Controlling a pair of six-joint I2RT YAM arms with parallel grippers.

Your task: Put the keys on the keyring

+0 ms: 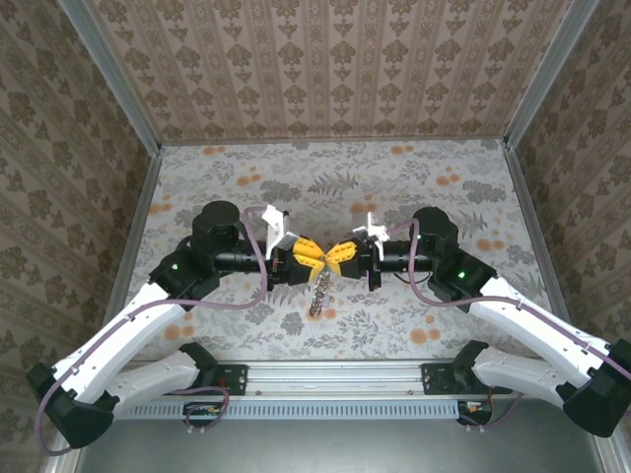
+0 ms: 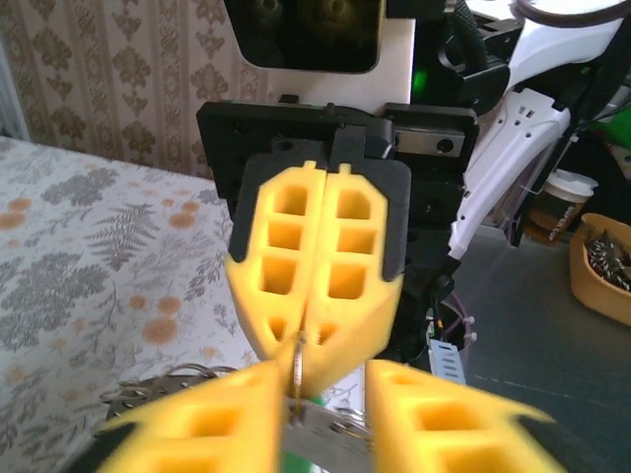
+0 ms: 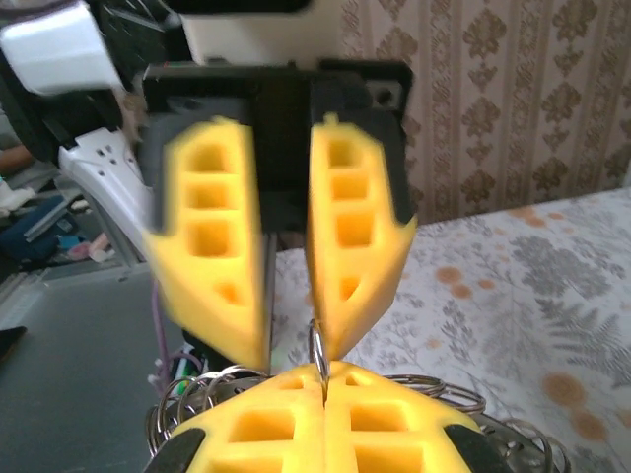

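Right gripper (image 3: 323, 386) has its two yellow fingers pressed flat together, and I can see a thin metal ring, which I take to be the keyring (image 3: 319, 350), pinched edge-on in the seam between them. Opposite it, nose to nose, the left gripper (image 3: 292, 340) stands with its fingers clearly parted and nothing clamped between them; the keyring's upper edge rises into that gap and sits right against one of the two fingers. From the left wrist camera I get the same picture mirrored: the right arm's fingers are closed in front of me, the ring edge comes down from their tips, and it passes just beside one of my own spread fingers. Several loose wire loops (image 3: 197, 394) fan out behind my own fingers, low in that view. From overhead, both grippers meet above the middle of the floral table (image 1: 394, 187), and a short metallic bunch (image 1: 318, 294) hangs straight down below their tips. I cannot tell individual keys apart in it.
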